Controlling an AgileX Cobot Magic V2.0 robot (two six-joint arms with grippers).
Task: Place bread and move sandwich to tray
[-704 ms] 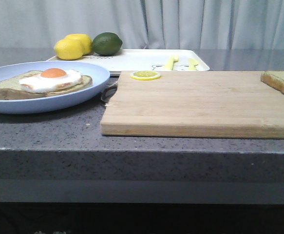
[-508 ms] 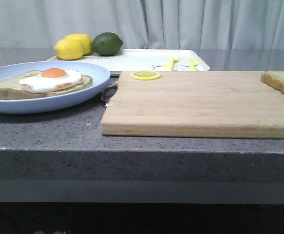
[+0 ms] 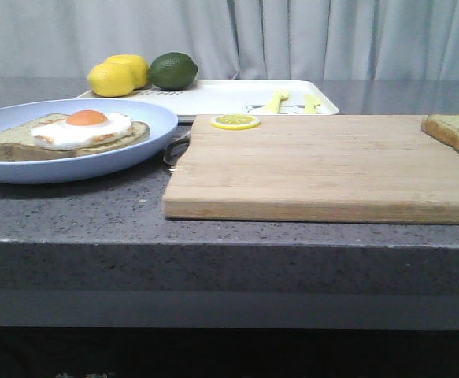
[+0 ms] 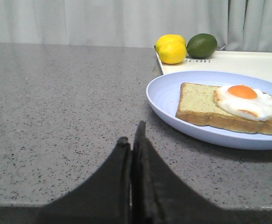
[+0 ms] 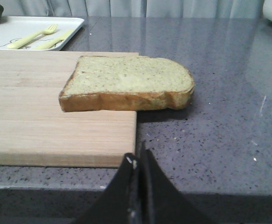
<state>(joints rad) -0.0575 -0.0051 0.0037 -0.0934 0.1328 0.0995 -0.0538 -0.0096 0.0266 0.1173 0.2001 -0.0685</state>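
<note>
While low at counter edge, left gripper (image 4: pixel 132 154) and right gripper (image 5: pixel 138 175) closed, empty.

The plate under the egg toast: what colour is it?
Plain light blue, with no pattern; the plate shows best in the left wrist view.

Each end effector, left (image 4: pixel 132 156) and right (image 5: pixel 139 175), is matte black, with two curved fingers tapering to narrow tips.
</note>
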